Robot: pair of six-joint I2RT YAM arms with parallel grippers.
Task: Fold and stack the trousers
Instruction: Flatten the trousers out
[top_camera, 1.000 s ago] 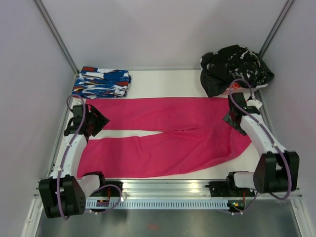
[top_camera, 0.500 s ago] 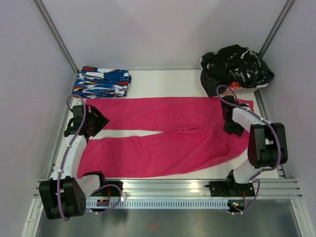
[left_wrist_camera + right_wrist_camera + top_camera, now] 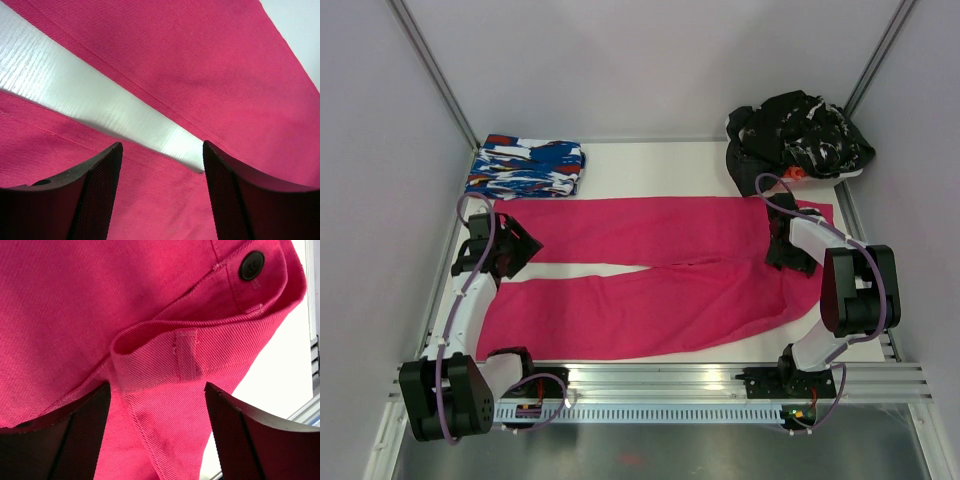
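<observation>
The magenta-pink trousers lie flat across the table, legs pointing left and waist at the right. My left gripper is open and empty, well above the leg ends by the gap between them. In the left wrist view my left gripper frames pink cloth and a strip of white table. My right gripper sits at the waist. In the right wrist view it is open, its jaws astride a raised fold of waistband with a belt loop and a black button.
A folded blue, white and red patterned garment lies at the back left. A heap of black clothes with white flecks sits at the back right. White table shows behind the trousers. A metal rail runs along the near edge.
My right arm has lowered its gripper to the waistband, with only a small shift across the table. My left arm has barely moved.
</observation>
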